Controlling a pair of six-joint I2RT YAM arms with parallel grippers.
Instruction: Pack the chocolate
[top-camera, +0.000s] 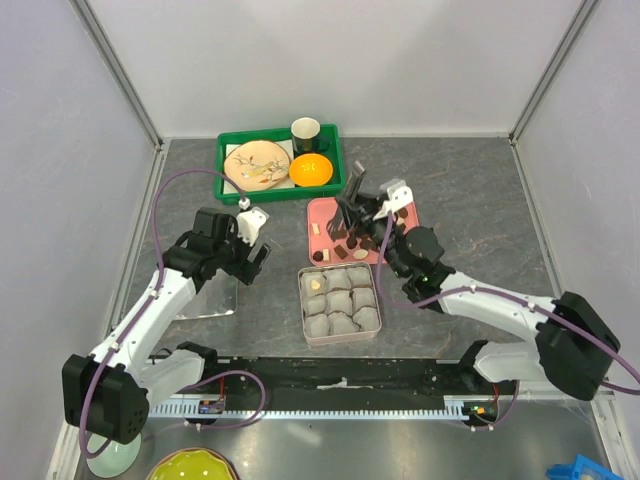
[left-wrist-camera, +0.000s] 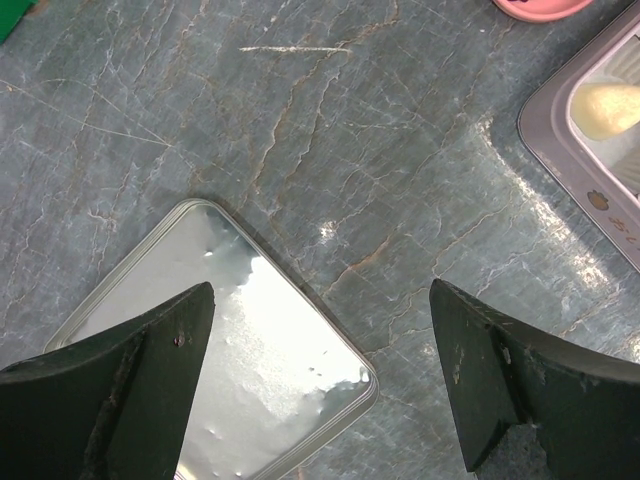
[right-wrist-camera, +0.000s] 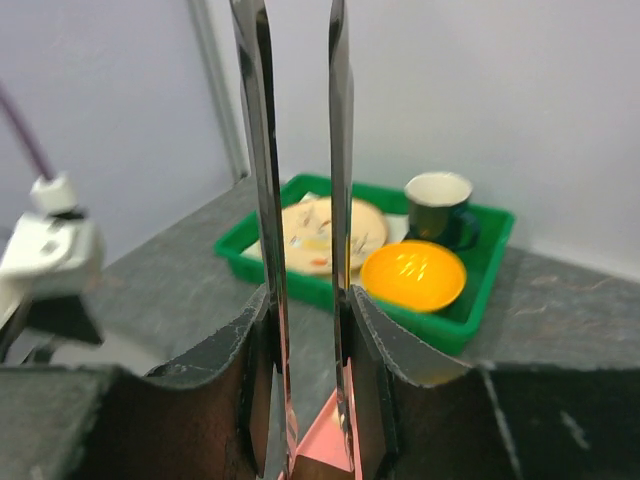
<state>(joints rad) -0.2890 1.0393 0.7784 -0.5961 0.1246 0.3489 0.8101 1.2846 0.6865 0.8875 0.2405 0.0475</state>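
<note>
Overhead, a grey, veined stone-look tabletop (top-camera: 480, 200) sits inside plain pale walls (top-camera: 350, 60) edged with aluminium posts. At 12 o'clock lies one green plastic tray (top-camera: 224, 160) carrying one patterned round plate (top-camera: 256, 163), one dark cup (top-camera: 306, 133) and one orange bowl (top-camera: 311, 170). At the centre, one pink rectangular tray (top-camera: 320, 215) holds the chocolate (top-camera: 341, 252): several small dark brown pieces, too small to count surely. Just at the pink tray's 6 o'clock stands one square metal tin (top-camera: 341, 341) with nine crinkled grey paper cups (top-camera: 343, 303) in three rows of three. The cup at the tin's 11 o'clock corner holds one beige piece (top-camera: 318, 284). The left gripper (top-camera: 252, 250) hangs at 9 o'clock of the pink tray, and the right gripper (top-camera: 358, 212) is over that tray.

From the left wrist, the left gripper (left-wrist-camera: 320, 300) stands wide open with nothing between its fingers. It is above one shiny flat metal lid (left-wrist-camera: 270, 360) lying on the stone. The tin's corner shows at 2 o'clock.

From the right wrist, the right gripper (right-wrist-camera: 310, 300) is closed on one pair of thin metal tongs (right-wrist-camera: 262, 150). The two blades run close together up past the frame's 12 o'clock edge, so whether the tips hold anything cannot be told.
</note>
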